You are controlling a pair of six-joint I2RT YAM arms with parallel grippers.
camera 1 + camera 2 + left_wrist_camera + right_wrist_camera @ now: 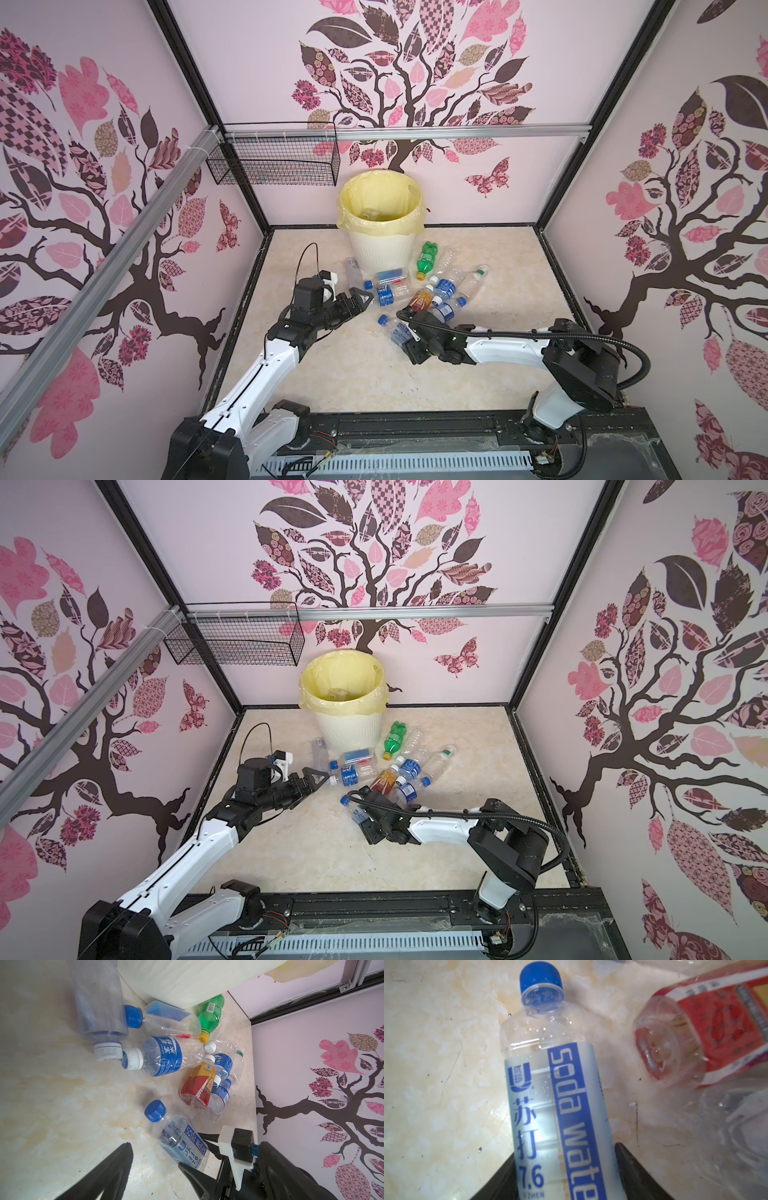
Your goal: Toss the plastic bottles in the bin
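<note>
A clear soda water bottle (550, 1088) with a blue cap lies on the floor, and my right gripper (565, 1150) is closing on its lower body, a finger against each side. In both top views that bottle (395, 330) sits in front of a pile of plastic bottles (436, 291), among them a green one (427, 259) and an amber-red labelled one (419, 300). The cream ribbed bin (382, 253) with its yellow bag stands behind the pile. My left gripper (365, 301) hovers open and empty at the pile's left, near a blue-labelled bottle (164, 1055).
A black wire mesh basket (274, 162) hangs on the back rail, left of the bin. The enclosure's patterned walls close in the marble-look floor (332, 374) on three sides. The base rail (415, 428) runs along the front.
</note>
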